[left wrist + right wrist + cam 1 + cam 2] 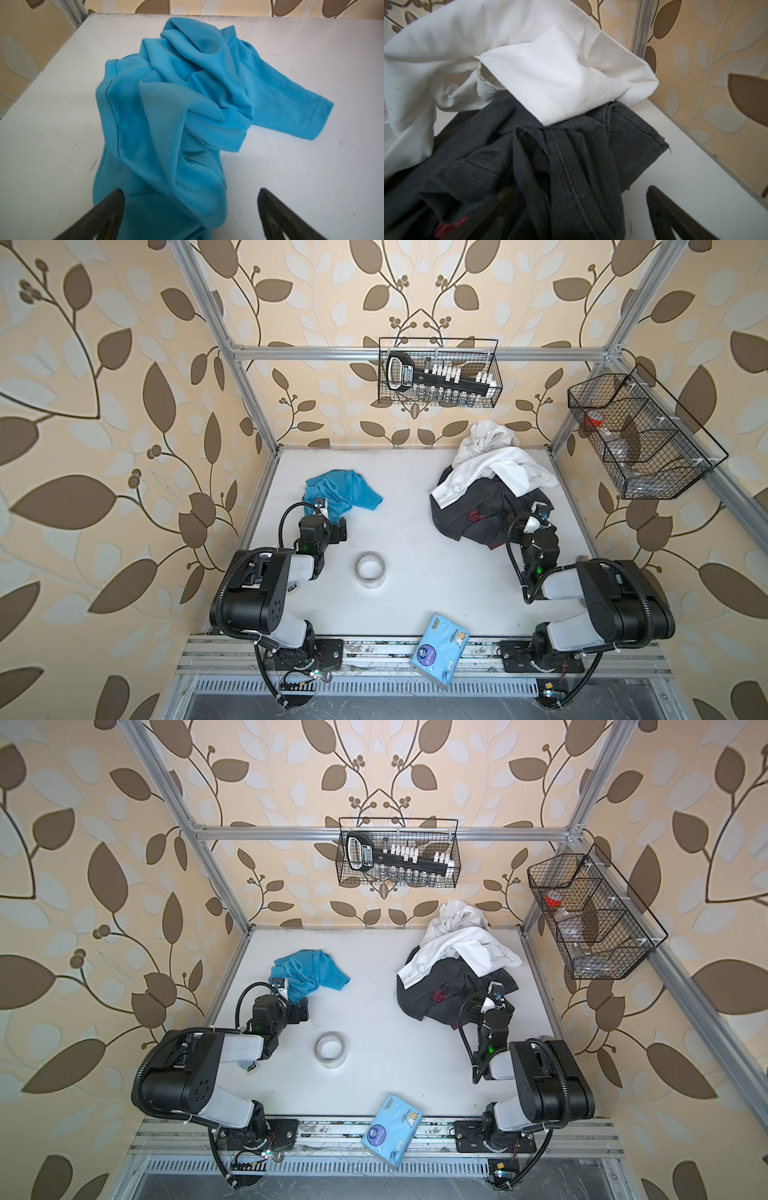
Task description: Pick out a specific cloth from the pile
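Two top views: the cloth point(340, 489) lies crumpled on the white surface point(419, 506) at rear left, well apart from the pile point(494, 493) at rear right, where white shirts lie over dark clothing with a red patch. The left arm point(266, 585) reaches the cloth's near edge. The right arm point(582, 585) reaches the pile's near right edge. A tape roll point(370, 569) sits between the arms and a blue tissue pack point(440, 649) lies at the front edge.

Left wrist view: the left fingers point(104, 216) are spread wide and hold nothing. The cloth's near end lies between them, and one finger overlaps its edge; contact cannot be told.

Right wrist view: the right fingers point(675, 218) are fully apart and grip nothing. One is over bare surface just beside the dark garment point(571, 166); the other is a blurred dark shape over that fabric. A white shirt point(550, 79) lies over the dark garment's far side.
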